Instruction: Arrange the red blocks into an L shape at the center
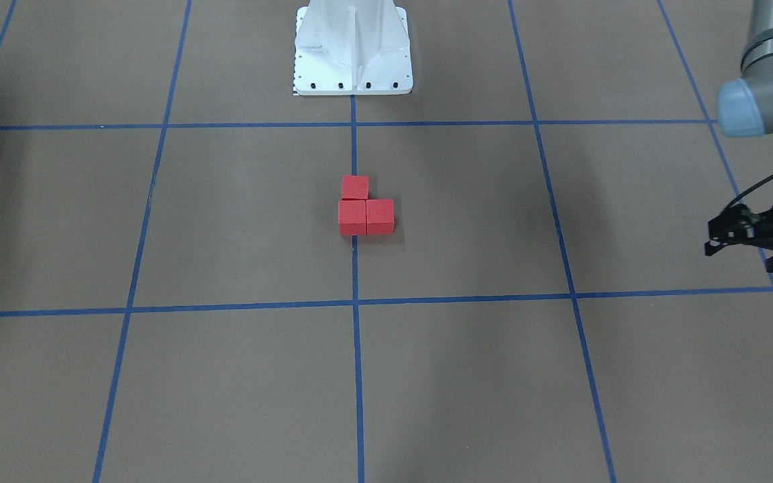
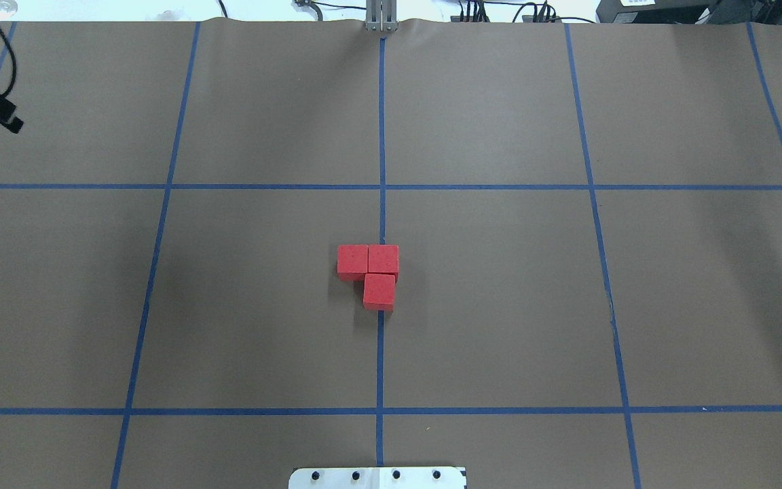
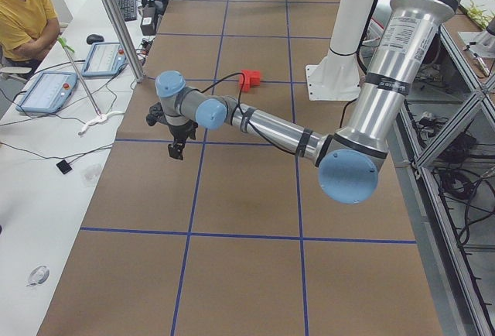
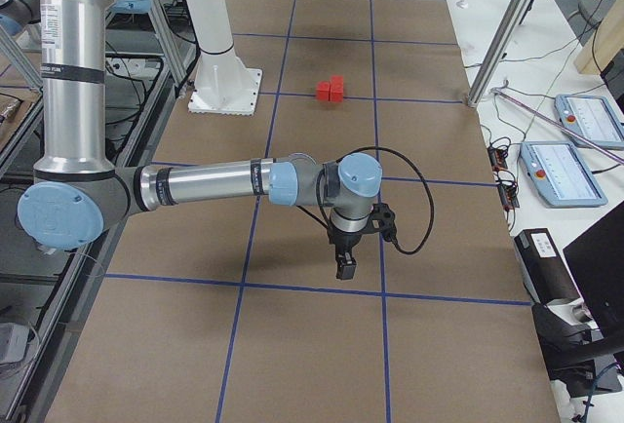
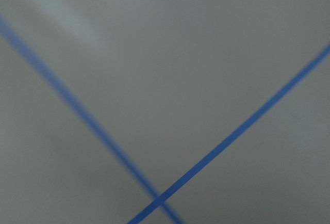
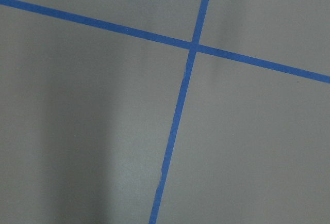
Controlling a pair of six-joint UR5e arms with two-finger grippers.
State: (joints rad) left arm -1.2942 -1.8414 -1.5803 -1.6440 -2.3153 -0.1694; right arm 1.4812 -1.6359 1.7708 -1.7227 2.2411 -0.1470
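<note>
The three red blocks (image 1: 352, 218) lie touching in an L at the table's centre, on the middle blue line. Two sit side by side and the third sits at one end, towards the robot. They also show in the overhead view (image 2: 382, 260), the left side view (image 3: 248, 79) and the right side view (image 4: 331, 89). My left gripper (image 1: 708, 236) hangs empty above the table far off to my left (image 2: 7, 119) (image 3: 177, 151), and its jaws look open. My right gripper (image 4: 346, 267) hangs far off to my right; I cannot tell whether it is open or shut. Both wrist views show only bare brown table and blue lines.
The white robot base (image 1: 353, 54) stands at the table's near edge behind the blocks (image 2: 377, 477). Blue tape lines mark a grid on the brown table. An operator in yellow (image 3: 23, 11) sits beyond the far edge, with control tablets (image 3: 46, 92) (image 4: 570, 170) there.
</note>
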